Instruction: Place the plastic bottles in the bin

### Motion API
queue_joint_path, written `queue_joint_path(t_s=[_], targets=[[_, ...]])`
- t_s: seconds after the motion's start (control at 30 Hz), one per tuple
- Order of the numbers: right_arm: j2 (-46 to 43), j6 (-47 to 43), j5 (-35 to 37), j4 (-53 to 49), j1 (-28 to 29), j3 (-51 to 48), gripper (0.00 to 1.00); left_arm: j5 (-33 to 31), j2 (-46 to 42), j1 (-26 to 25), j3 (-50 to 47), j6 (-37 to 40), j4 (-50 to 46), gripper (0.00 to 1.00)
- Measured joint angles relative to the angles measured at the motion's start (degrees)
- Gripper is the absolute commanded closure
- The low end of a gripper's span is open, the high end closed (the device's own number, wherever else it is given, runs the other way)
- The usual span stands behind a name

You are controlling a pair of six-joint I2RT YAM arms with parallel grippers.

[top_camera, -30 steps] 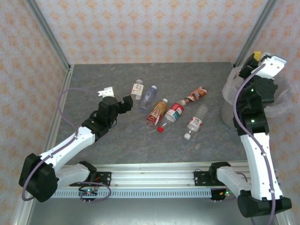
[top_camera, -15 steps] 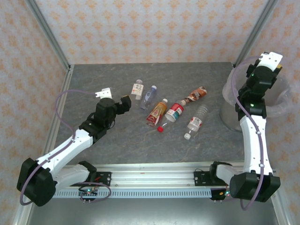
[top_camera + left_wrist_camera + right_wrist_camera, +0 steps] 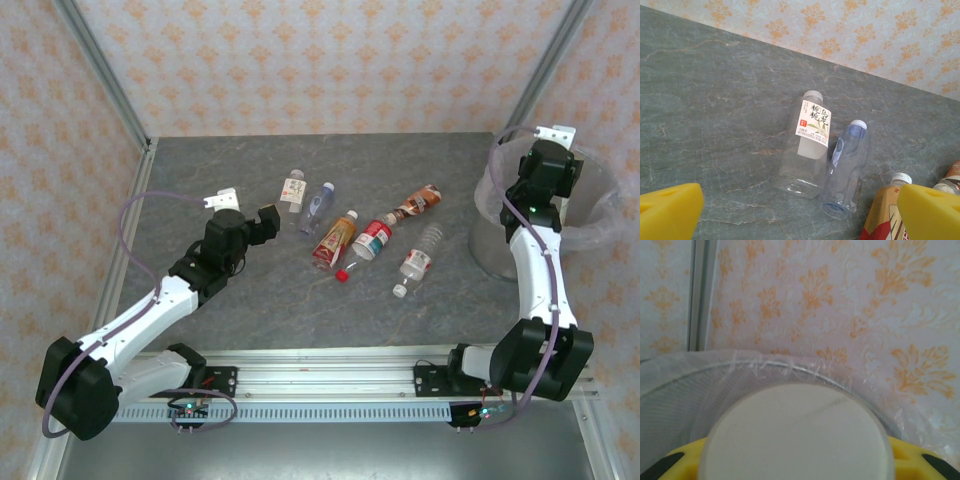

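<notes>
Bottles (image 3: 372, 240): six to go, mid-table (image 3: 200, 170). Right gripper (image 3: 795, 465) pinches seventh bottle (image 3: 795, 425) over bin (image 3: 603, 222), far right. Left gripper (image 3: 248, 208) spread, empty.

Blurred, cut off below: gripped bottle (image 3: 795, 435) (label hidden); orange-label bottle (image 3: 882, 210) cropped.

The worktop (image 3: 420, 160) is grey with pale veins, the walls (image 3: 300, 60) pinkish with orange floral motifs. The fingers (image 3: 670, 212) are yellow, the gripped bottle (image 3: 795, 435) white-ended, the bin (image 3: 598, 218) translucent whitish.
</notes>
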Motion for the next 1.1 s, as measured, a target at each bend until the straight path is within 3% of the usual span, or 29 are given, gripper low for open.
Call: queue_joint_path(t_s=[0.07, 0.23, 0.37, 0.9, 1.1], targets=[[0.8, -0.2, 0.0, -0.5, -0.1, -0.4, 0.89, 0.0, 0.0, 0.0, 0.0, 0.0, -0.1, 0.00], [2.9, -0.9, 0.1, -1.7, -0.2, -1.1, 0.62, 0.0, 0.0, 0.0, 0.0, 0.0, -0.7, 0.00], [4.3, -0.6, 0.7, -3.0, -0.2, -1.1, 0.51, -0.2, 0.0, 0.0, 0.0, 0.0, -1.0, 0.00], [4.2, 4.1, 2.1, -7.8, -0.3, -1.1, 0.23, -0.2, 2.6, 0.0, 0.0, -0.2, -1.8, 0.00], [0.4, 7.4, 0.0, -11.0, -0.3, -1.1, 0.14, -0.2, 3.6, 0.0, 0.1, -0.3, -1.8, 0.00]])
